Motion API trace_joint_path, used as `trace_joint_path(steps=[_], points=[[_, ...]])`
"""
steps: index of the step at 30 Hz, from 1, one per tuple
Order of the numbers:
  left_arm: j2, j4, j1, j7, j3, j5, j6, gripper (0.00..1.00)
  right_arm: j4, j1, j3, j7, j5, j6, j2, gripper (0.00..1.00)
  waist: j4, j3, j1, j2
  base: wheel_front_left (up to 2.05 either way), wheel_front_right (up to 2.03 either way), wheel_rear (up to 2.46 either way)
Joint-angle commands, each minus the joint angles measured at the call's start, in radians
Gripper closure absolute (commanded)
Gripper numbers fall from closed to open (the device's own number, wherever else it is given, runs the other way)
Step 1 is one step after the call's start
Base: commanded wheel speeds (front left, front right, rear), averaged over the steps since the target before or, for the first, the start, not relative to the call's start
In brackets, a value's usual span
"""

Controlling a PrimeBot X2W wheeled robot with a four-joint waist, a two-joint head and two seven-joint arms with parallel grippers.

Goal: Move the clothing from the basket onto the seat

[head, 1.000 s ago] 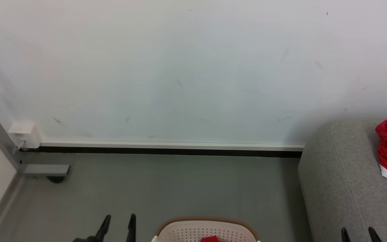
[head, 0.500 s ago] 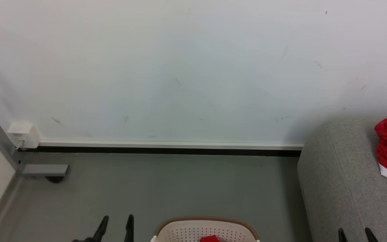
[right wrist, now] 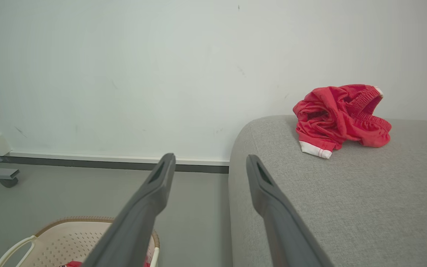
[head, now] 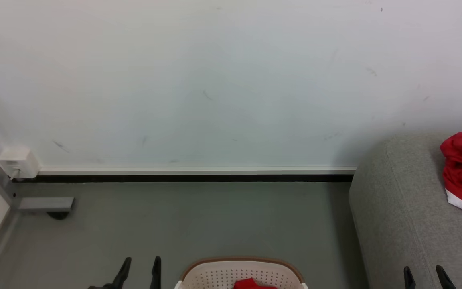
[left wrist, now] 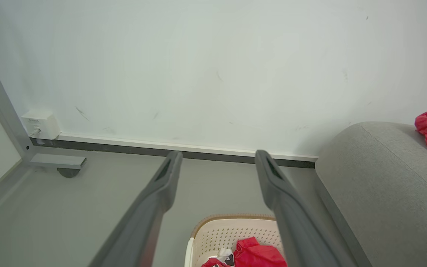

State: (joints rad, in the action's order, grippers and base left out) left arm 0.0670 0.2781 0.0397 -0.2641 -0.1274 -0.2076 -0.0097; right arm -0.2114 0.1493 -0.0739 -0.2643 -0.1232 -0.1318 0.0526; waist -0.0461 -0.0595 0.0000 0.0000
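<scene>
Clothing lies in two places. In the head view, a crumpled red garment [head: 461,168] with a white trim band sits on the seat [head: 395,228], near its back edge by the wall [head: 215,80] and in from its rounded end. A red bundle [head: 251,284] lies in the basket [head: 211,277], against the far wall of it. The basket stands on the grey floor [head: 195,220], with a strip of floor between it and the seat's end. The left gripper [head: 142,261] rises at the bottom edge beside the basket, fingers spread and empty. The right gripper [head: 423,271] shows two tips, apart, over the seat's front part.

In the left wrist view, the left gripper's fingers stand wide apart with nothing between them. Below them is the basket's brown rim, with the red bundle and a scrap of white and black fabric inside. A white box [left wrist: 41,124] sits at the foot of the wall beside a grey metal frame [left wrist: 2,111].

In the right wrist view, the right gripper's fingers are spread and hold nothing. One crosses the basket's rim and the other the edge of the seat's end. The red garment rests on the seat top near the back edge, its white band turned toward the front.
</scene>
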Motion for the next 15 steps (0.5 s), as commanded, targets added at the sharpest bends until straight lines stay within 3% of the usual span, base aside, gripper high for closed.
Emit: trace_joint_path(steps=[1, 15], points=[[-0.003, -0.001, -0.003, 0.000, 0.003, 0.010, -0.003, 0.00, 0.008, -0.009, -0.003, 0.000, -0.006, 0.002, -0.002, 0.00, -0.008, 0.004, 0.0000, 0.0000, 0.00, 0.00, 0.00], [-0.010, 0.086, -0.109, 0.000, -0.076, 0.054, -0.038, 0.00, 0.074, -0.058, -0.008, 0.000, -0.014, 0.002, 0.029, 0.00, -0.121, 0.078, 0.0000, 0.0000, 0.00, 0.00, 0.00]])
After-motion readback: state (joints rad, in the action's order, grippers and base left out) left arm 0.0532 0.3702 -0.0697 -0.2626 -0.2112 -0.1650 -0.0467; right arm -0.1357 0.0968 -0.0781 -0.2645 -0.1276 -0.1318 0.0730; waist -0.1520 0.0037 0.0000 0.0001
